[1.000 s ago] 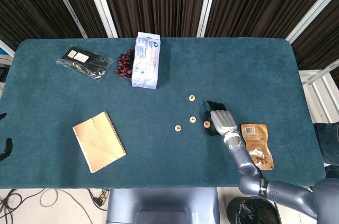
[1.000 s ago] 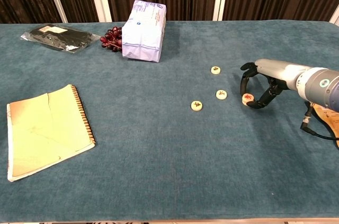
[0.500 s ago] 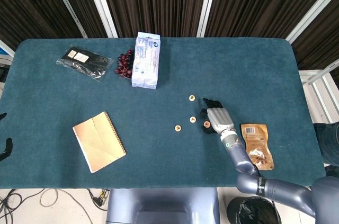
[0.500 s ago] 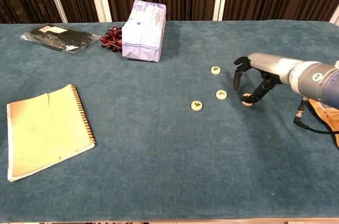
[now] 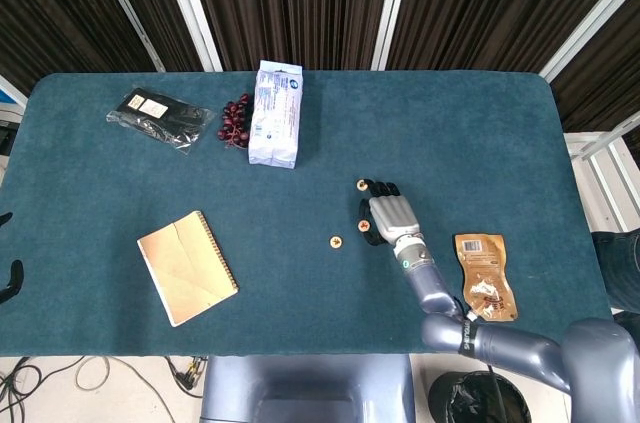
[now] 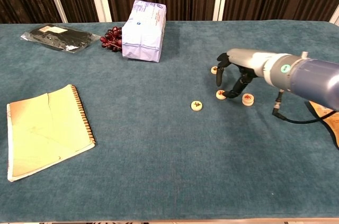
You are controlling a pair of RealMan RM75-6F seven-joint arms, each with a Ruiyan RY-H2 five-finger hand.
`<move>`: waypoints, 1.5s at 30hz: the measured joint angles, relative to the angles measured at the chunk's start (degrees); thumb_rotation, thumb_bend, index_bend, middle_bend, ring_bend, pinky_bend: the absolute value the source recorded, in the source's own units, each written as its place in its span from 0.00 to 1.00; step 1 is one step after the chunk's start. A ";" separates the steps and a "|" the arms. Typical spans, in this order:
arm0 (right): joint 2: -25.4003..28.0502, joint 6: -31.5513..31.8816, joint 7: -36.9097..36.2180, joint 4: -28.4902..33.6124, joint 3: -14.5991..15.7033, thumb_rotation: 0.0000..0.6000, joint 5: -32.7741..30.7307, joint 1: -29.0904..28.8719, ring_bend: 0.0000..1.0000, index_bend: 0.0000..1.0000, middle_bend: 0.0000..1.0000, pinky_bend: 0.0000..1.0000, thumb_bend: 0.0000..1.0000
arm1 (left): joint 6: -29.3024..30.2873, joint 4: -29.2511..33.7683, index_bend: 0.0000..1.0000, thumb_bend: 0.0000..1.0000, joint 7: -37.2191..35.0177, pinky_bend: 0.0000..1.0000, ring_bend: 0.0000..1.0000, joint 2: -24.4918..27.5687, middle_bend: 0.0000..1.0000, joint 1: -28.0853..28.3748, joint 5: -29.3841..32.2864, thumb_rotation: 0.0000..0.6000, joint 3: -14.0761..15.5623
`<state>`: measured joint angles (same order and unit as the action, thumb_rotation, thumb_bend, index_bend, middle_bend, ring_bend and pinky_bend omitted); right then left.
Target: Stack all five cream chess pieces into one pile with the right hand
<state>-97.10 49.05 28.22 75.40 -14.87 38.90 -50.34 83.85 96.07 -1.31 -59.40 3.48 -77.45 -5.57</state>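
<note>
Cream chess pieces lie right of the table's centre. A single piece is nearest the left, also seen as piece. The middle piece lies under my right hand, whose arched fingertips touch its right side without lifting it. The far piece is partly hidden behind a finger. A thicker piece, seemingly a short pile, sits free just right of the hand. In the head view the right hand covers that pile. Dark shapes at the left edge may be my left hand.
A yellow notebook lies front left. A white packet, grapes and a black bag sit at the back left. A brown pouch lies right of the right forearm.
My right hand has moved left, off the thicker piece and over the middle piece. The thicker piece stays on the table, now uncovered in the chest view.
</note>
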 measured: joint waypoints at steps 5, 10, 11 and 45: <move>-0.99 -0.07 0.86 -0.85 0.06 1.00 -1.46 -0.90 0.00 0.46 0.00 0.00 0.41 | -0.08 0.00 0.15 0.48 -0.16 0.00 0.00 0.09 0.00 -0.02 0.10 1.00 -0.01; -1.44 -0.25 0.67 -1.95 0.35 1.00 -2.25 -1.06 0.00 0.46 0.00 0.00 0.41 | -0.01 -0.01 0.15 0.48 -0.04 0.00 0.00 0.06 0.00 -0.02 0.03 1.00 0.00; -1.48 -0.32 0.53 -2.12 0.39 1.00 -2.33 -1.06 0.00 0.46 0.00 0.00 0.41 | -0.02 0.00 0.15 0.48 -0.03 0.00 0.00 0.05 0.00 -0.02 0.06 1.00 -0.01; -2.86 -0.86 -1.67 -5.46 1.36 1.00 -1.47 -0.61 0.00 0.48 0.00 0.00 0.41 | -0.19 -0.02 0.15 0.48 -0.03 0.00 0.00 0.02 0.00 -0.03 -0.10 1.00 0.21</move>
<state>-99.96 48.19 26.55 69.95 -13.51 37.43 -50.96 83.66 96.05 -1.34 -59.38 3.45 -77.55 -5.36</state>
